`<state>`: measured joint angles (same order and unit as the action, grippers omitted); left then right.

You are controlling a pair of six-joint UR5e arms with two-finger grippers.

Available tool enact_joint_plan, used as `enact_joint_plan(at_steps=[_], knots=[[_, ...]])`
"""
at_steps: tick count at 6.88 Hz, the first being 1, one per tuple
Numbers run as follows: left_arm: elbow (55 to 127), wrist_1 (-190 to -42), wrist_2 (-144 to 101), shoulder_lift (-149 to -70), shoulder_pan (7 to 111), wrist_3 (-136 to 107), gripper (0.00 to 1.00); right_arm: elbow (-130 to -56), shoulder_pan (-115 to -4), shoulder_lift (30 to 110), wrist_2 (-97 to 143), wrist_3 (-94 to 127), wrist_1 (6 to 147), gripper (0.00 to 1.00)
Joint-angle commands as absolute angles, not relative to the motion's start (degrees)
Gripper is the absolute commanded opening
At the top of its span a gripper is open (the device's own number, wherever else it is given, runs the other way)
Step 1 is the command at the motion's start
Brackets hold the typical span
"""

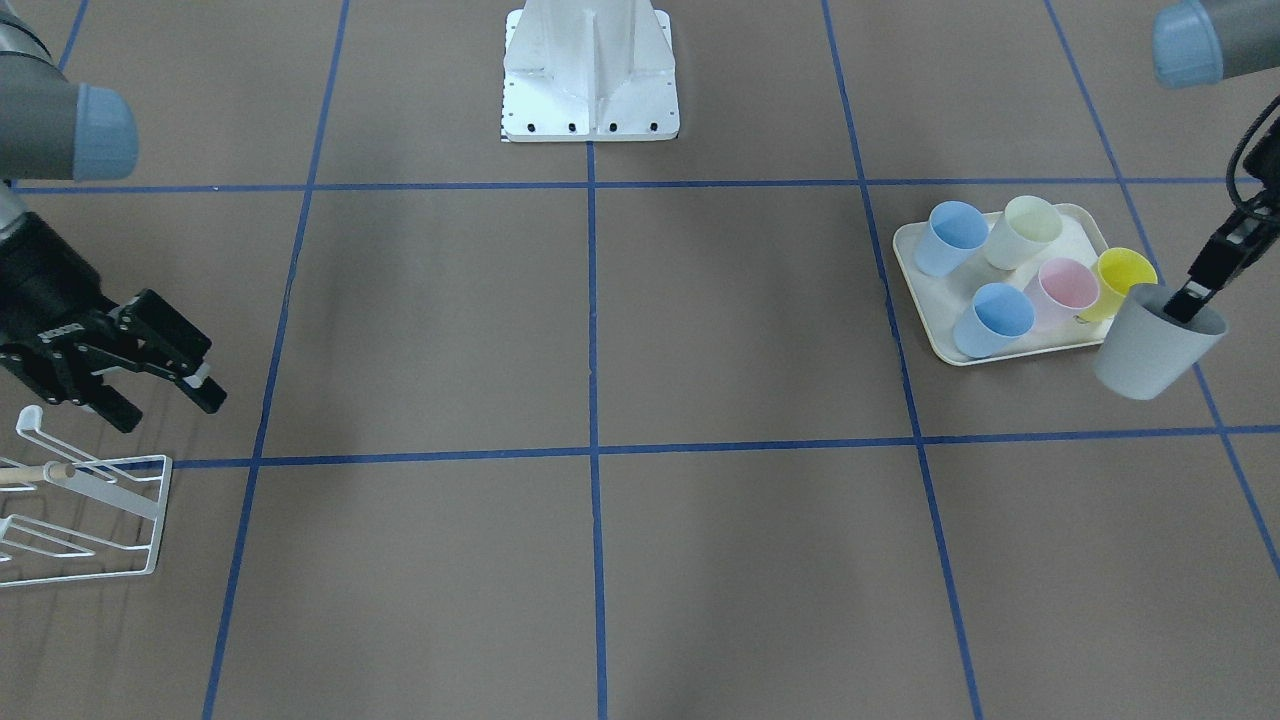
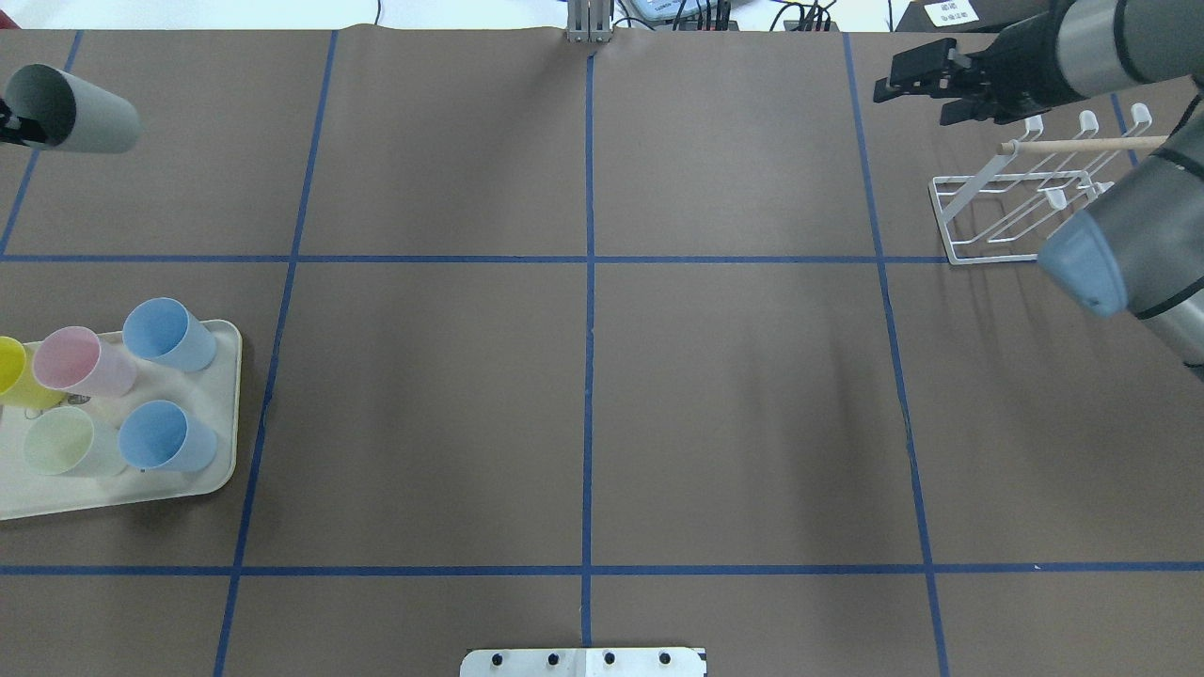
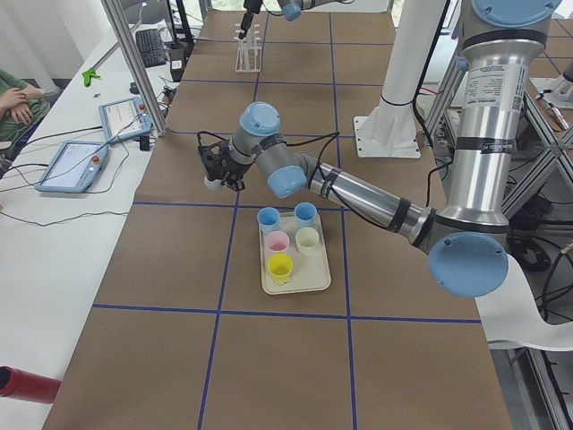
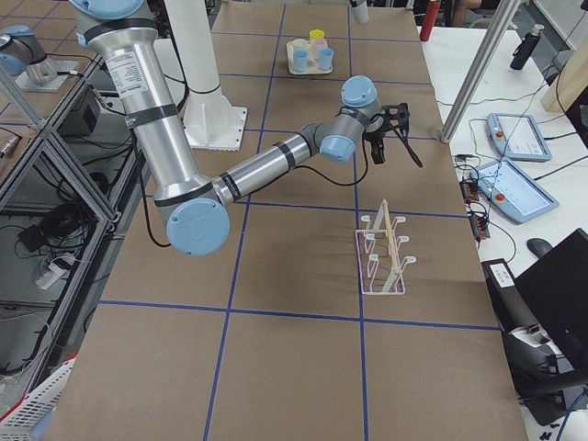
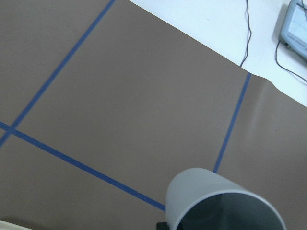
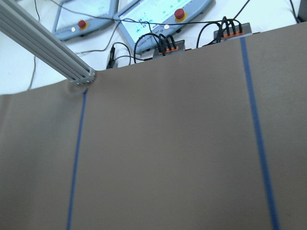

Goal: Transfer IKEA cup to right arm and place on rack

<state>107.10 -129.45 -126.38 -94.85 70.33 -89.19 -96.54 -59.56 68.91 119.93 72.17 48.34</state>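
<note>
Clutching the grey cup [image 1: 1150, 352] by its rim, left gripper [image 1: 1193, 297] has handover and racking ahead; right gripper [image 1: 168, 405] waits, jaws spread, rack [image 1: 100, 500] near it.

The grey cup [image 1: 1158, 342] is hiding the fingertips of the left end effector [image 1: 1192, 298] in the front-facing view. The overhead view's left edge is cutting off that end effector, the yellow cup [image 2: 13, 374] and the cream tray [image 2: 122, 494]. There the right arm [image 2: 1124, 246] is covering part of the white wire rack [image 2: 988, 212].

Matt plast. cup [image 1: 1150, 352], wire rack [image 1: 100, 480]
</note>
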Motion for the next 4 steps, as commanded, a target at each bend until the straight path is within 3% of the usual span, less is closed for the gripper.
enact_joint_plan(at_steps=[1,4], knots=[[106.2,-144.1,-122.7,-98.0,64.9,-112.7,0.0,-91.5,-52.1,64.5,110.9,95.1,32.6,0.99],[106.2,-162.9,-103.5,-99.8,52.2,-135.9,0.0,-96.7,-49.8,60.8,110.7,106.8,32.1,0.99]])
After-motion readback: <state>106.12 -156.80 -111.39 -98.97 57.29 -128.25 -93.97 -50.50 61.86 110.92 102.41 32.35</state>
